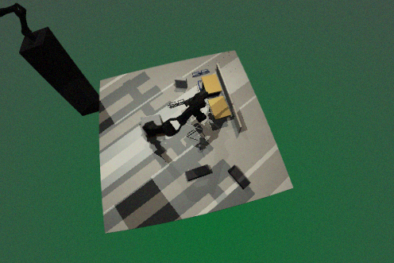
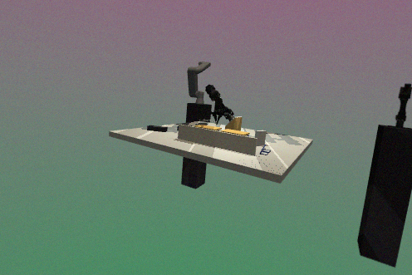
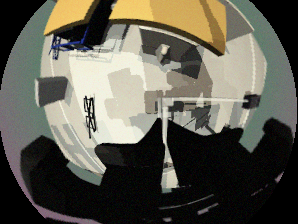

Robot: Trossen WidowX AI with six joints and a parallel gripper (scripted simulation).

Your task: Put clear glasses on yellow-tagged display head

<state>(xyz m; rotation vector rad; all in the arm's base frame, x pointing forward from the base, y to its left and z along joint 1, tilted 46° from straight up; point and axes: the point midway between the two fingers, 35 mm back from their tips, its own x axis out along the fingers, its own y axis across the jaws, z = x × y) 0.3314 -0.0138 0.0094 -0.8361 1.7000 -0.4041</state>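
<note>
Centrally, the jaws are nearly closed on a thin pale frame, apparently the clear glasses (image 3: pixel 205 99). These extend sideways from the fingertips, off the heads. Above the worktop (image 1: pixel 274 166) (image 2: pixel 199 154), the arm (image 1: pixel 187 117) (image 2: pixel 219 104) reaches toward two yellow panels (image 1: pixel 211 83) (image 2: pixel 235 132) (image 3: pixel 170 12). Black glasses (image 1: pixel 175 103) (image 3: pixel 88 117) lie apart.

patchwork grey-and-cream tabletop (image 1: pixel 264 142) (image 2: pixel 286 161), blue-framed glasses (image 1: pixel 200 73) (image 2: pixel 264 150)
</note>
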